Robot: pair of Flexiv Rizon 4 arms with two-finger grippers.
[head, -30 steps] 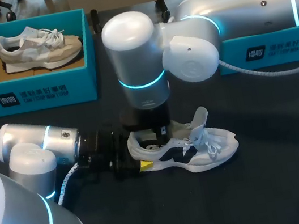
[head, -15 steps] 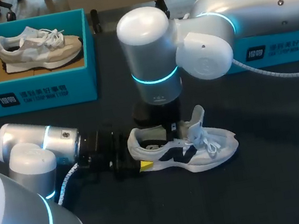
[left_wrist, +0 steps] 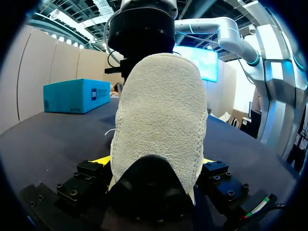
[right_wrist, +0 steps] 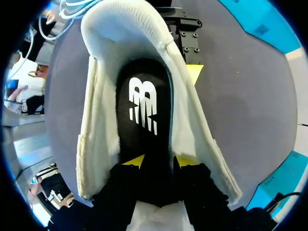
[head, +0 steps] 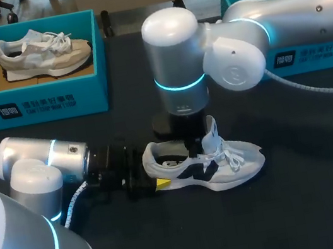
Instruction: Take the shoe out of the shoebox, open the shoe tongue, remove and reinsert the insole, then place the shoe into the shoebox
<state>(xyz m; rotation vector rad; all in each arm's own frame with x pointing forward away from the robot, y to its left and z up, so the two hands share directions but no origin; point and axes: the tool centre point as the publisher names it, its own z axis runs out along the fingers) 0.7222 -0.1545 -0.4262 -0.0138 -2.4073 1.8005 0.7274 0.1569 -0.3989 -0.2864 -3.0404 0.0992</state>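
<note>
A white shoe [head: 209, 167] with black side marks lies on the dark table [head: 295, 205], toe to the right and its tongue [head: 211, 131] standing up. My left gripper [head: 153, 181] is at the heel. In the left wrist view the suede heel [left_wrist: 161, 120] fills the space between its open fingers [left_wrist: 102, 160]. My right gripper [head: 188, 141] points down into the shoe's mouth. In the right wrist view its yellow fingertips [right_wrist: 135, 161] stand apart over the black insole [right_wrist: 143, 108] inside the shoe, and the right gripper [right_wrist: 160, 162] holds nothing.
A teal shoebox [head: 41, 101] at the back left holds a beige shoe [head: 42, 52]. A second teal box [head: 308, 56] stands at the back right, partly behind my right arm. The teal box [left_wrist: 77, 96] also shows past the heel in the left wrist view.
My right arm has shifted right along the shoe toward the tongue, and its fingers have parted. The tongue now stands more upright. The left arm and the shoe have stayed put.
</note>
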